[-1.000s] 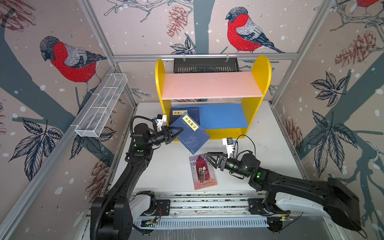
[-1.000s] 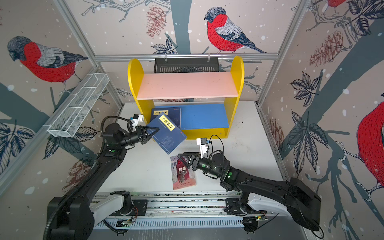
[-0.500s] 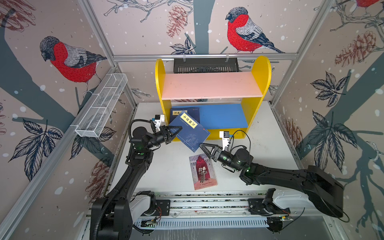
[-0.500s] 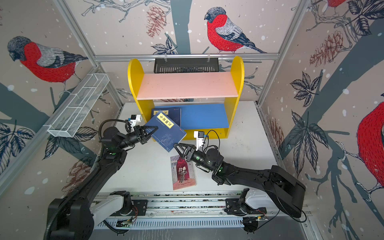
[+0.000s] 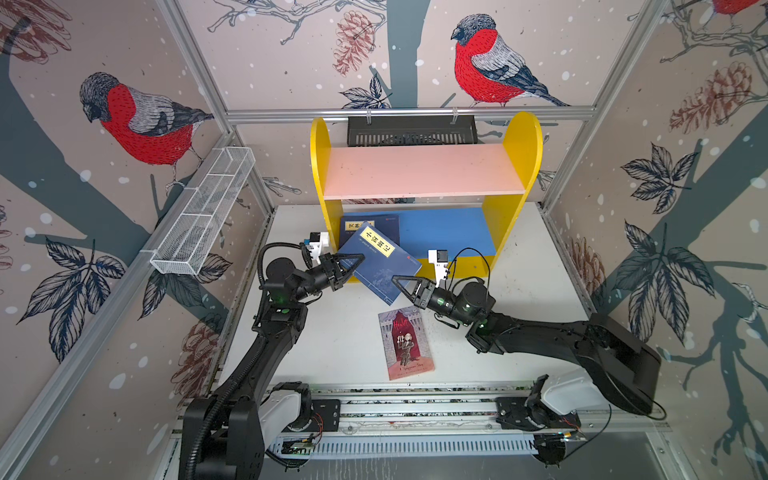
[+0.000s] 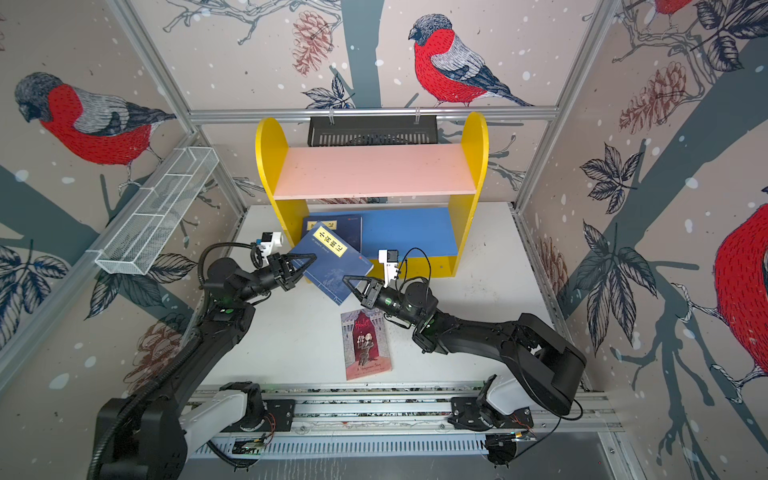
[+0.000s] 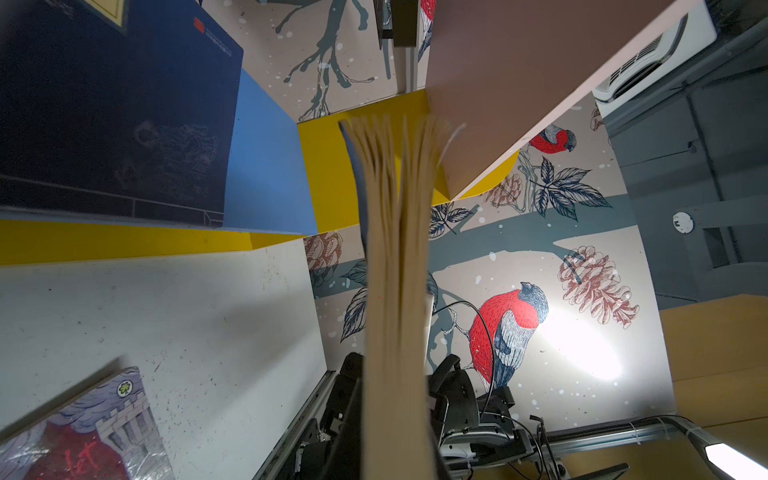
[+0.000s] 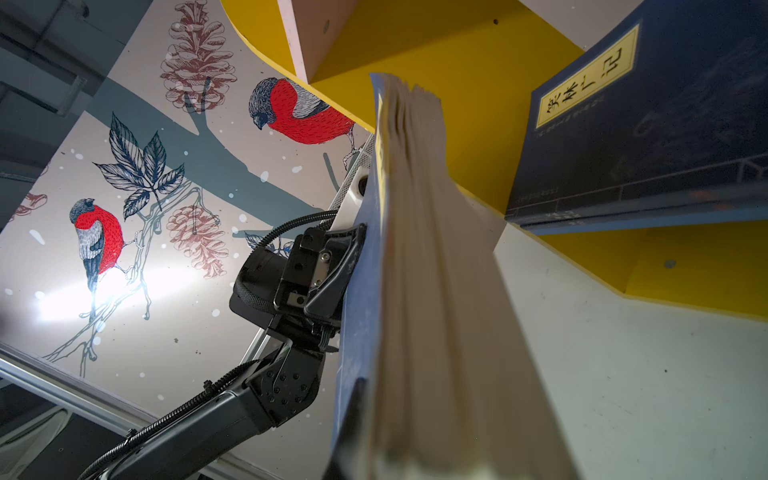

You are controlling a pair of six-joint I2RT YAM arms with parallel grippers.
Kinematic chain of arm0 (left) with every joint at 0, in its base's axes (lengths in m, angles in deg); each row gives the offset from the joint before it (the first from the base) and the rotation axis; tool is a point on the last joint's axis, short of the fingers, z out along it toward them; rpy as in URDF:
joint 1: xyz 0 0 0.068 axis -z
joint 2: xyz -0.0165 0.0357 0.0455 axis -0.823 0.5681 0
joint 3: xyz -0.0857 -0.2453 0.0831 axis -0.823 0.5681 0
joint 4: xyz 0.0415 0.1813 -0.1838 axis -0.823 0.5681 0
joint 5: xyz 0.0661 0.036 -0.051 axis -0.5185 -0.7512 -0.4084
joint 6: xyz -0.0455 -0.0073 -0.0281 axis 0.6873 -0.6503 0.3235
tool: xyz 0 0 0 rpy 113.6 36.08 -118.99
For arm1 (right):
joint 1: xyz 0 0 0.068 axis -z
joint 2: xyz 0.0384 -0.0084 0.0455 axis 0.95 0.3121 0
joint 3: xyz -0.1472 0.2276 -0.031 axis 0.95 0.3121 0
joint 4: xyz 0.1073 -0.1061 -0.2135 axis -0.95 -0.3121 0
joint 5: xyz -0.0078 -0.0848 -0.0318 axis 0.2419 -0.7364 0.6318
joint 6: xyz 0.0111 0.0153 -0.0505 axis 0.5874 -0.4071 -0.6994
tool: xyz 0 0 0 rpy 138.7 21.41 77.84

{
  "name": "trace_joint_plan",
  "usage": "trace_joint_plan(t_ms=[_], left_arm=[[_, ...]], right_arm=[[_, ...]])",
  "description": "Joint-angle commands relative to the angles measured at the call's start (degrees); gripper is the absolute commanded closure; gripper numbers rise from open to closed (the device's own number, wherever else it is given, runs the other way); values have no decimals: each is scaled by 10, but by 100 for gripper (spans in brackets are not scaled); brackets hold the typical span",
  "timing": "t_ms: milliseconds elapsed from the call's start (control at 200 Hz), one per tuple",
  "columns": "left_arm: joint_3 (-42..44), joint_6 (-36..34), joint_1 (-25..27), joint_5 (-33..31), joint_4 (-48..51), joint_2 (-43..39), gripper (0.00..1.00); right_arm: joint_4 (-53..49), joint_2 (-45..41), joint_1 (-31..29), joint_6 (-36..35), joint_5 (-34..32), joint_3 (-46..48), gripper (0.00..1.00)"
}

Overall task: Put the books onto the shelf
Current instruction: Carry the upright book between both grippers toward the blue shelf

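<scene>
Both top views look down on a white table [image 5: 536, 286] with two black robot arms reaching toward a small shelf [image 5: 521, 137] with yellow sides, a pink upper board [image 5: 424, 172] and a blue lower board [image 5: 449, 230]. A navy book [image 5: 380, 262] with a yellow title label is held tilted in the air, just in front of the lower board. The left gripper [image 5: 353, 259] pinches its left corner, the same hold as a second ago. The change is on the right. A second ago the right gripper [image 5: 399, 282] hung with jaws spread over the top edge of the Hamlet book [image 5: 405, 343]. Now it has moved up and across to the lower corner of the navy book and pressed its jaws together on it, so both arms grip the same volume. The right wrist view looks along the book's fanned cream page edges [image 8: 436, 291] toward the left gripper [image 8: 349, 257] clamped on the far side. The Hamlet book lies flat on the table in the same place, free of either arm. A second navy book [image 5: 388, 224] rests flat on the left part of the blue board. A white wire-mesh tray [image 5: 203, 216] hangs on the left wall, and a black basket [image 5: 411, 131] hangs behind the shelf.
</scene>
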Motion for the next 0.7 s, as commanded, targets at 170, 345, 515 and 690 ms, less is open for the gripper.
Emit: trace_joint_plan(t_ms=[170, 345, 515, 690], left_arm=[[-45, -103, 1, 58, 65, -3, 40], [-107, -299, 1, 110, 236, 7, 31], [-125, -412, 1, 125, 326, 12, 29], [-110, -402, 7, 153, 303, 19, 27]], right_arm=[[-121, -80, 105, -58, 146, -8, 100], [-243, -151, 190, -108, 287, -11, 100], [-334, -209, 250, -152, 378, -3, 100], [-387, -236, 267, -179, 442, -16, 100]])
